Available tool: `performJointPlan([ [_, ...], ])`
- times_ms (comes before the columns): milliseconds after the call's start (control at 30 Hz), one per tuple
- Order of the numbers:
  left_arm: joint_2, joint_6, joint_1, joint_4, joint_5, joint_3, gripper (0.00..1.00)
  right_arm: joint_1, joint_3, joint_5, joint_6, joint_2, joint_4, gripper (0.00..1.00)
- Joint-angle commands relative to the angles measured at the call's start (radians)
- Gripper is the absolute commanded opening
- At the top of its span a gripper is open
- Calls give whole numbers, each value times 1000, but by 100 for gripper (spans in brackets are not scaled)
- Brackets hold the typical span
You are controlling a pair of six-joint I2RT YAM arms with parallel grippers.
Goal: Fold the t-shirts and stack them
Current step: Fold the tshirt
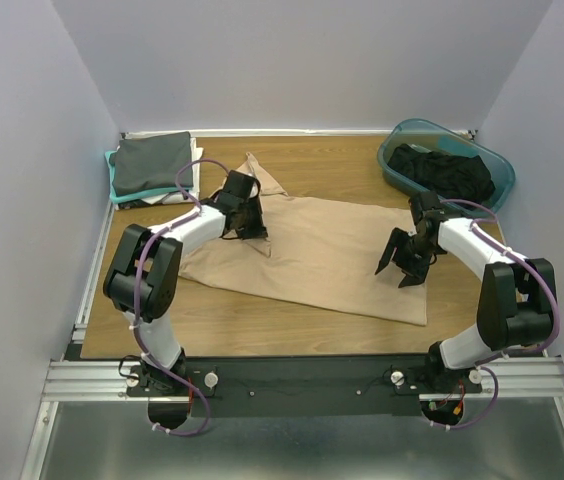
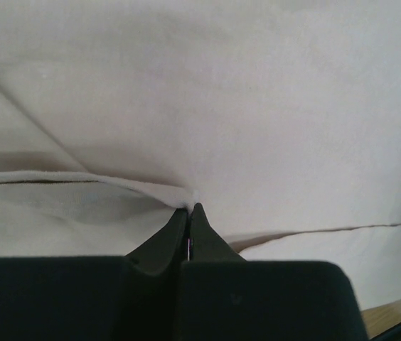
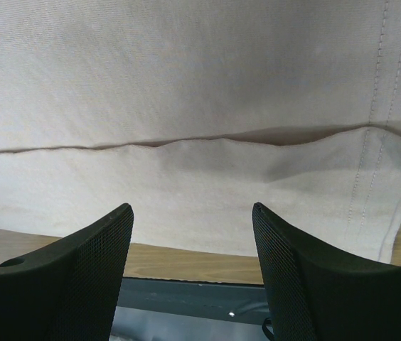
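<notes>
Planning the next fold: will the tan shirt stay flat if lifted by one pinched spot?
Probably not: the tan shirt puckers into creases where the left gripper pinches it, so it likely drapes. Lying thin and flat, probably light.

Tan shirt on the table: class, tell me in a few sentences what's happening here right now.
Two robot arms are working on the tan t-shirt spread on the table. The left gripper is shut, pinching a fold of it. The right gripper is open near the hemmed end, holding nothing. A folded stack, dark grey on top, sits back left; a teal tub back right holds black cloth.
</notes>
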Motion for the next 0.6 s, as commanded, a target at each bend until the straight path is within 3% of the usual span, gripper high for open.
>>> performJointPlan([
  [0, 40, 23, -10, -5, -20, 52, 1, 6, -10, 26, 11, 10, 2, 75],
  [567, 136, 56, -51, -20, 20, 148, 1, 7, -24, 29, 17, 18, 6, 75],
])
